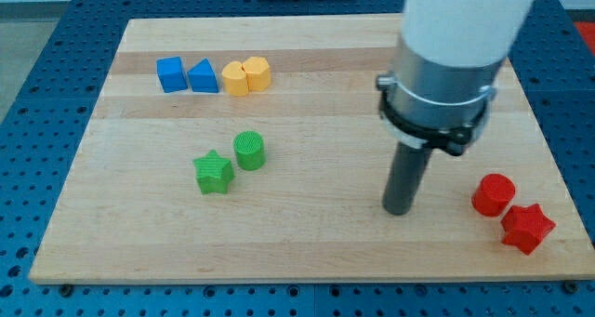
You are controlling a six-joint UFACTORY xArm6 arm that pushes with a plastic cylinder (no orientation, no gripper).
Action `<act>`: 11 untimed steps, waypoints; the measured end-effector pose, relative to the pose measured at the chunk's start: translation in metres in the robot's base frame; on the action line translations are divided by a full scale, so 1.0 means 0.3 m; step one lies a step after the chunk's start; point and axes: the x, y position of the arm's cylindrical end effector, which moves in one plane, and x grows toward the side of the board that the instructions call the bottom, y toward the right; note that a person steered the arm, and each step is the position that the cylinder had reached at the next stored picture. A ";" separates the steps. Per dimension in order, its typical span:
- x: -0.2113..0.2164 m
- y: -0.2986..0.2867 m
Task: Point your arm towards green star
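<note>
Wooden planks make up the board (307, 252), pale and clean, resting on a blue perforated bench (28, 75) that frames it on all sides.

Judging by the layout, the task is barely begun: my tip (398, 208) stands at the lower right of centre, well apart from the green star (214, 172), which sits left of centre with the green cylinder (249, 151) just beside it at its upper right. What remains is a long sweep toward the frame's left across bare wood.

My tool is a plain rod (no jaws to open or close), and it touches no block. The red cylinder (493, 194) and red star (527, 228) lie near it at the lower right. Along the upper left sit a blue cube (170, 74), a blue triangular block (203, 76), and two yellow blocks (245, 75) pressed together.
</note>
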 end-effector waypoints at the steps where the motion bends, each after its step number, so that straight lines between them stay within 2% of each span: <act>1: 0.000 -0.103; 5: 0.000 -0.466; 6: 0.000 -0.505; 9: 0.000 -0.818; 10: -0.133 -0.827; 11: -0.189 -0.760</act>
